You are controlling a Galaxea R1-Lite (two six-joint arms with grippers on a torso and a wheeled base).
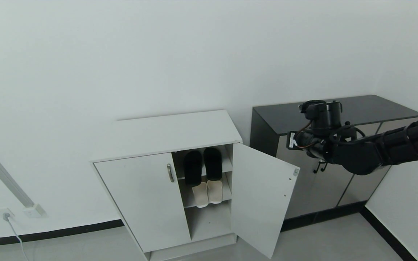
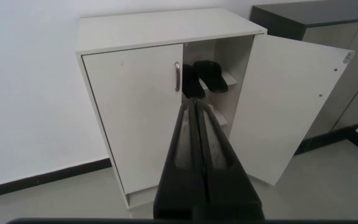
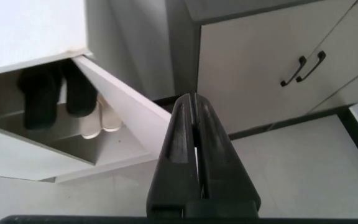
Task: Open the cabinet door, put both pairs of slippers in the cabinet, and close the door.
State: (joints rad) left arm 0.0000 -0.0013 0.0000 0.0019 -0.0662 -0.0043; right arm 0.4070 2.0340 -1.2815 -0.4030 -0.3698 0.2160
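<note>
Jaws together; white cabinet door [image 1: 261, 197] ajar

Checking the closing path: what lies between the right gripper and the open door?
Nothing: head view shows a bare gap from right gripper to open door.

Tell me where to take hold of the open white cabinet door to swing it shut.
Take the free vertical edge of the open white cabinet door, opposite its hinged side. Come from the robot's right, behind the outer face: the door stands swung wide, so pressure there should turn it shut most easily.
</note>
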